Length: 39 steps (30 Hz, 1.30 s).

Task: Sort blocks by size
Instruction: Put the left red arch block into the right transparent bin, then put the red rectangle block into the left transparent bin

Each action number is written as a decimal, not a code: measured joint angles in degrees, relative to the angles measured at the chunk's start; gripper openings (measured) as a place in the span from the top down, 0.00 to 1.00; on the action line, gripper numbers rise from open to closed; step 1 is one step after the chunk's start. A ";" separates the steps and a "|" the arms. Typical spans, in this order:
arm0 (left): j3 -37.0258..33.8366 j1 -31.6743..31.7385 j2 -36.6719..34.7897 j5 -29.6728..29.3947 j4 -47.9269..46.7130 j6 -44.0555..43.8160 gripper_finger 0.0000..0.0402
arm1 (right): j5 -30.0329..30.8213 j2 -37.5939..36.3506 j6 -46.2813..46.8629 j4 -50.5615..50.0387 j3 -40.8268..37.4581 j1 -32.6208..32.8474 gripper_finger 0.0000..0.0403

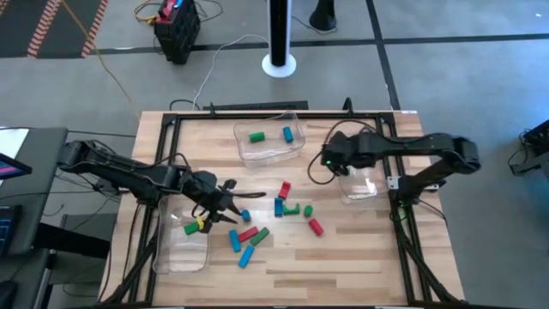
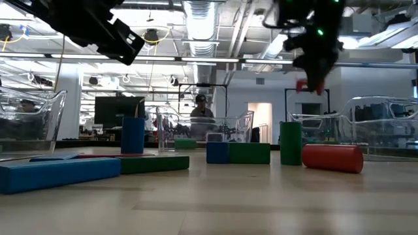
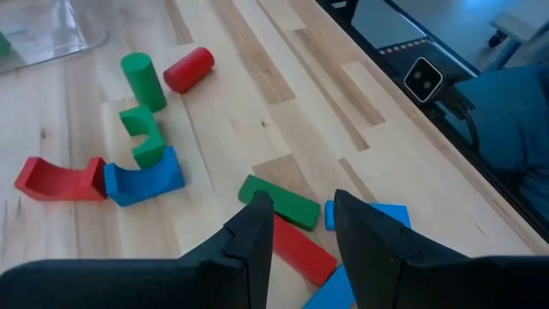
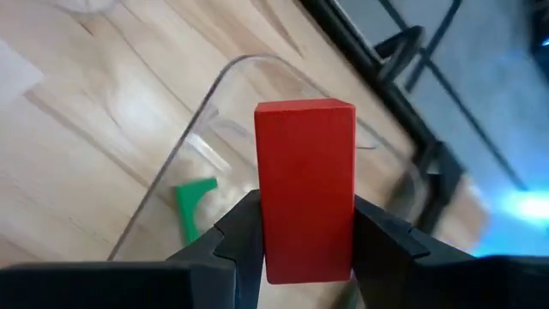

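Observation:
Several red, green and blue blocks [image 1: 279, 206] lie loose on the wooden table's middle. My right gripper [image 1: 330, 160] is shut on a red block [image 4: 304, 193] above the clear tray [image 1: 362, 187] at the right. A green piece [image 4: 196, 208] lies in that tray. My left gripper [image 1: 243, 204] is open and empty, hovering over the near-left group: a green bar [image 3: 279, 202], a red bar [image 3: 300, 251] and blue blocks [image 3: 377, 215]. It touches none of them. My right gripper pinches the red block by two opposite long sides [image 4: 264, 232] between its two fingers, at one end of the block. The rest of the block sticks out past the fingertips. In the low view the fingers point down and the block [image 2: 302, 85] hangs clear of the table.
A clear tray [image 1: 270, 142] at the far middle holds a green and a blue block. Another clear tray [image 1: 183, 245] at the near left holds a green block. A black frame [image 1: 412, 232] runs along the table's edges. A person [image 2: 201, 108] sits in the room behind.

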 joint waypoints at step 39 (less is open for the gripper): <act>0.00 -0.16 0.02 -0.11 -0.71 -1.74 0.70 | -22.78 -9.07 6.47 19.37 -22.98 -4.02 0.49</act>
